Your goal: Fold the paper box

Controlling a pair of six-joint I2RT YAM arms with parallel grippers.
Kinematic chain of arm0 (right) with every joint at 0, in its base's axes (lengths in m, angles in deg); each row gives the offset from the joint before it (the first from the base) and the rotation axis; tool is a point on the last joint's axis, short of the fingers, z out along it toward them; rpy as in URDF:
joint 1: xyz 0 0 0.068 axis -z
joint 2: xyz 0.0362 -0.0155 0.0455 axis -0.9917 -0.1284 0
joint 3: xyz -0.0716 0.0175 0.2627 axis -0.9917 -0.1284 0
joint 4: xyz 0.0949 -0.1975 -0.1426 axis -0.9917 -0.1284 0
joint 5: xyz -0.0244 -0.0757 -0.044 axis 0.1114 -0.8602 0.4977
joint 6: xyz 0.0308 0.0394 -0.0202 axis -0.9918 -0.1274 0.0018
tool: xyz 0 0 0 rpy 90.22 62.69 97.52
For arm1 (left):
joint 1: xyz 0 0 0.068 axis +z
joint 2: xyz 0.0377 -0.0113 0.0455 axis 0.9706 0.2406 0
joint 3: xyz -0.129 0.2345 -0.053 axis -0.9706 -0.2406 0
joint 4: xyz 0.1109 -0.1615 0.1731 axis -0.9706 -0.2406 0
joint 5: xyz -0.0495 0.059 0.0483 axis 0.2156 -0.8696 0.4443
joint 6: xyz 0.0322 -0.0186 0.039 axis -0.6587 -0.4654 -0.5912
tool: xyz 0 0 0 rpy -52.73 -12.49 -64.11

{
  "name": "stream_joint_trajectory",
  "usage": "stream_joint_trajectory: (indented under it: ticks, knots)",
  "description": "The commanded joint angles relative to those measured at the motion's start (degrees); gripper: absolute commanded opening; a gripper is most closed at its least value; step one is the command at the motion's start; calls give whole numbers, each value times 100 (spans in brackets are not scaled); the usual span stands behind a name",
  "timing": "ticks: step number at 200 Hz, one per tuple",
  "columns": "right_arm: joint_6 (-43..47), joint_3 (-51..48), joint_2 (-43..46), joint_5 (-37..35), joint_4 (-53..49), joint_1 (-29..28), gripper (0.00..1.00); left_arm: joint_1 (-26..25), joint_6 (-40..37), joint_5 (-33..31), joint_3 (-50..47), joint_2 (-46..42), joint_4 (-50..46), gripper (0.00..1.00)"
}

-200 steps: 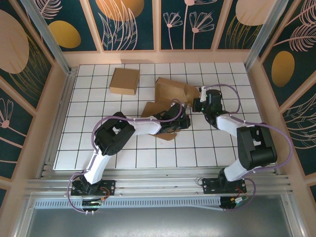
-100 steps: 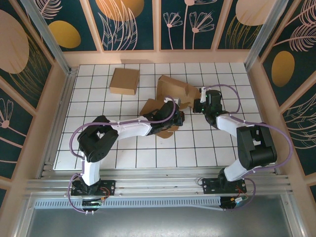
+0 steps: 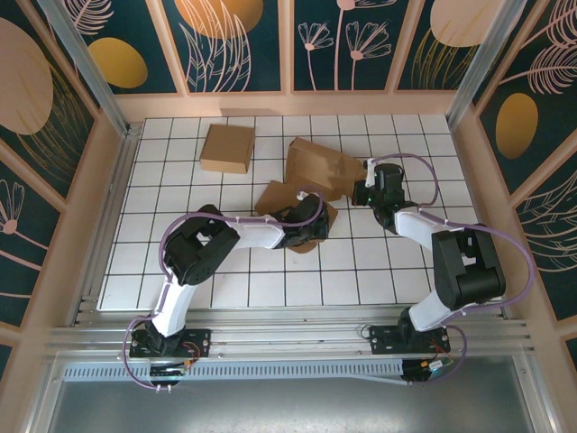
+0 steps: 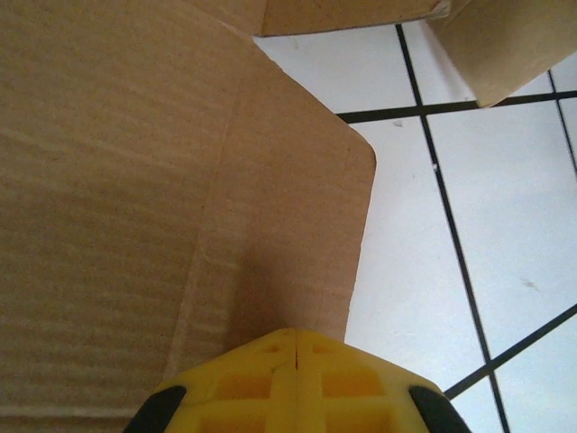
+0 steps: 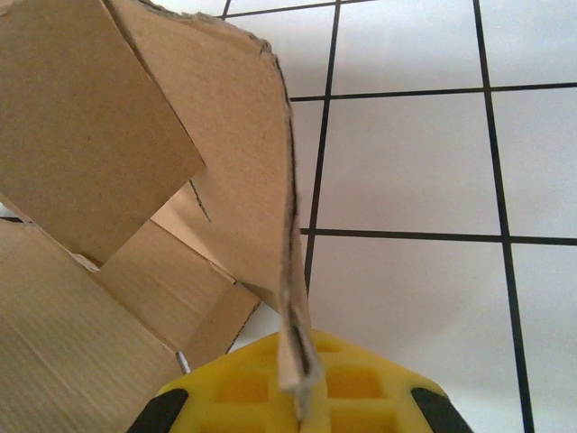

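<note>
The paper box (image 3: 315,167) is a brown cardboard blank, partly unfolded, at the middle of the tiled table. My left gripper (image 3: 322,216) sits at its lower flap. In the left wrist view the yellow fingers (image 4: 296,336) are shut tip to tip, with nothing between them, right over a creased flap (image 4: 135,180). My right gripper (image 3: 359,189) is at the box's right side. In the right wrist view it (image 5: 302,406) is shut on the edge of an upright flap (image 5: 225,135), which runs straight into the jaws.
A second, folded cardboard box (image 3: 227,148) lies at the back left of the table. The white tiled surface (image 3: 388,262) has free room in front and to the right. Wooden walls (image 3: 288,104) ring the table.
The left arm's elbow swung out to the left and came back, and its gripper slid slightly left along the lower flap. The right gripper kept its hold and barely moved.
</note>
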Motion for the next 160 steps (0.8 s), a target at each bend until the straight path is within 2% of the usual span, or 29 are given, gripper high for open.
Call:
stream_joint_trajectory:
  ticks: [1,45,92,113,160]
  knots:
    - [-352,263,-130,-268,-225,-179,6,26,190,206,-6,242,109,0]
    - [-1566,545,-226,-407,-780,-460,6,70,336,422,-30,379,383,0]
    - [-2886,220,-110,-606,-643,-848,7,121,384,511,-16,407,562,0]
    - [-3018,22,-67,-1030,-544,-1122,8,150,401,560,-25,424,633,0]
    - [-2616,-468,-226,-1916,-44,-1663,9,192,489,726,-121,375,951,0]
